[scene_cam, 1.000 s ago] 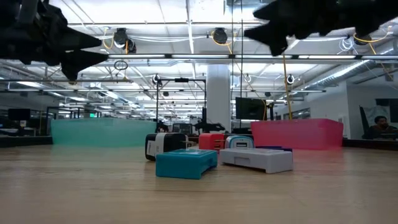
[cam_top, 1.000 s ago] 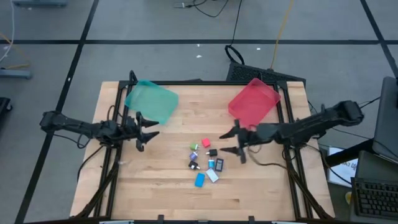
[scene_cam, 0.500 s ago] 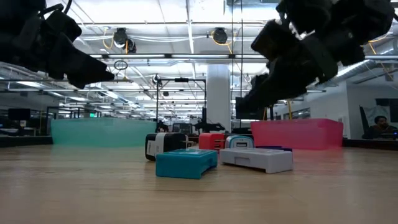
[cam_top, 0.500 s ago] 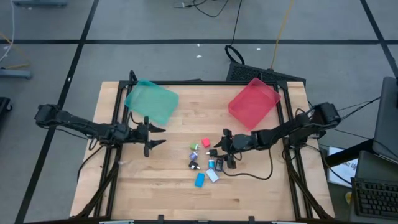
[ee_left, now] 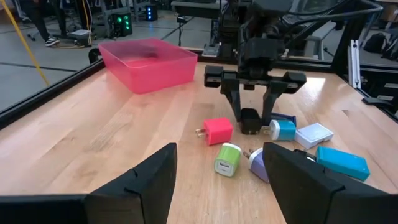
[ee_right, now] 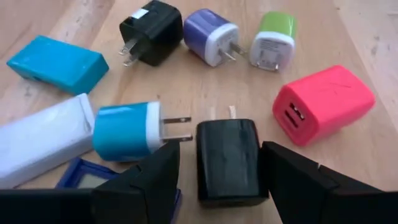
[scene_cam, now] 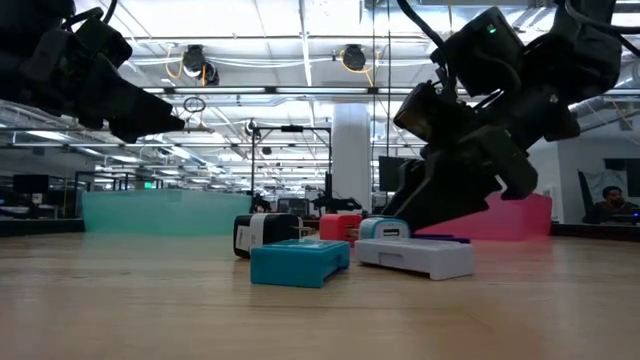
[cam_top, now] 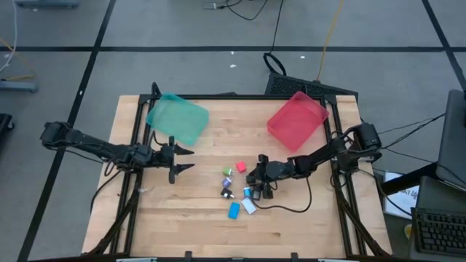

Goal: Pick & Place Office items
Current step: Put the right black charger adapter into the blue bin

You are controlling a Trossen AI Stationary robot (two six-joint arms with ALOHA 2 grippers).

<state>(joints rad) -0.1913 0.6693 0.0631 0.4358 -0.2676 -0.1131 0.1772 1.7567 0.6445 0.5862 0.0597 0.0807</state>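
Several tiny office items lie mid-table: a red block, a green one, a purple one, a pronged black one, a bright blue flat block, a white block and a blue-and-white plug. My right gripper is open and low over a second black block, one finger on each side of it. My left gripper hangs open above the table, left of the items. My right gripper comes down on the black block from above, slanting from the table's right, with its fingers standing on either side. The block lies flat on the table. One finger is close against its side; I cannot tell whether it touches.
The teal tray sits at the far left of the table and the red tray at the far right. The red block and the blue-and-white plug lie close beside the black block. Bare wood shows along the near edge.
My right gripper has moved from beside the red tray toward the table's left and near edge, tipped down and sunk over the black block. My left gripper has shifted a little toward the table's right, then kept still. The items have not moved.
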